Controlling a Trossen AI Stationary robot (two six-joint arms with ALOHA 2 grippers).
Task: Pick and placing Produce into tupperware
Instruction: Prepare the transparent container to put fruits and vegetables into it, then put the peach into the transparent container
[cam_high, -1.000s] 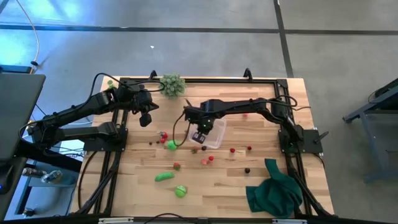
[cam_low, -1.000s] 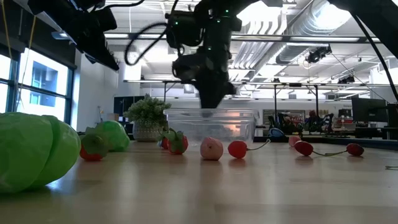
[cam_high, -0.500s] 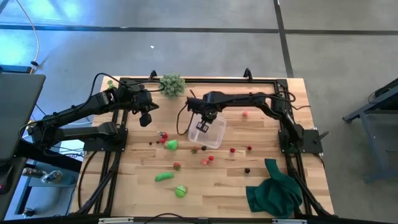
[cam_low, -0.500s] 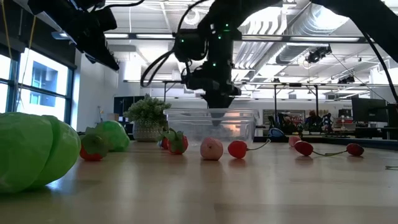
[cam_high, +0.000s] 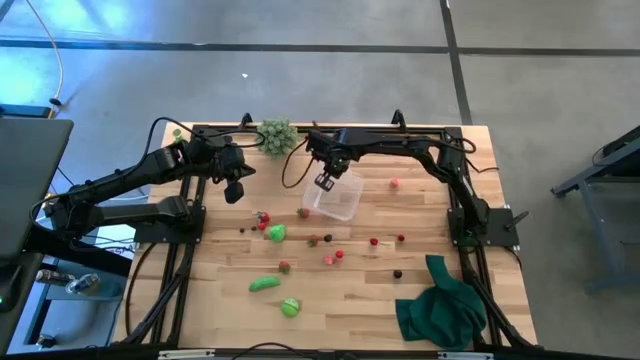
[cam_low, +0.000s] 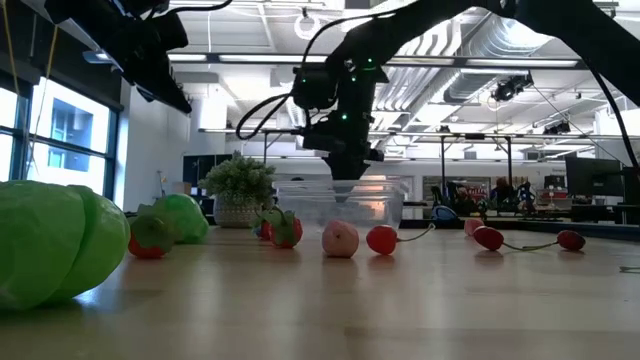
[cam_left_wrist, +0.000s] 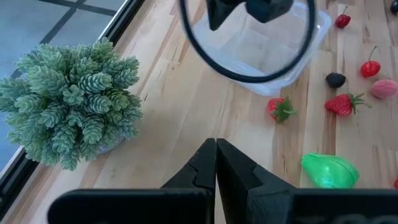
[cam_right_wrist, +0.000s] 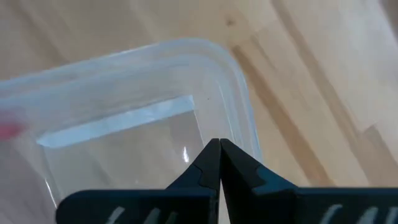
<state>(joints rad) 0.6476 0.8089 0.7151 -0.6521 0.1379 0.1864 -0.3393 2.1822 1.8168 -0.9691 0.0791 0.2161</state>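
- High view: the right gripper (cam_high: 326, 181) sits at the far left corner of the tupperware (cam_high: 338, 198); the left gripper (cam_high: 234, 189) hangs left of it. Produce lies scattered on the table (cam_high: 420, 300) nearer the front, including a green oblong piece (cam_high: 264, 285).
- Low view: a red berry (cam_low: 380, 239) lies before the tupperware.
- Left wrist view: fingers (cam_left_wrist: 202, 168) pressed together, empty.
- Right wrist view: fingers (cam_right_wrist: 205, 165) closed on the tupperware rim.

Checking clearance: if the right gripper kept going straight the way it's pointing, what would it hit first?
Probably the tupperware: the right gripper, fingers shut, points into its open interior near a corner. Depth is unclear.
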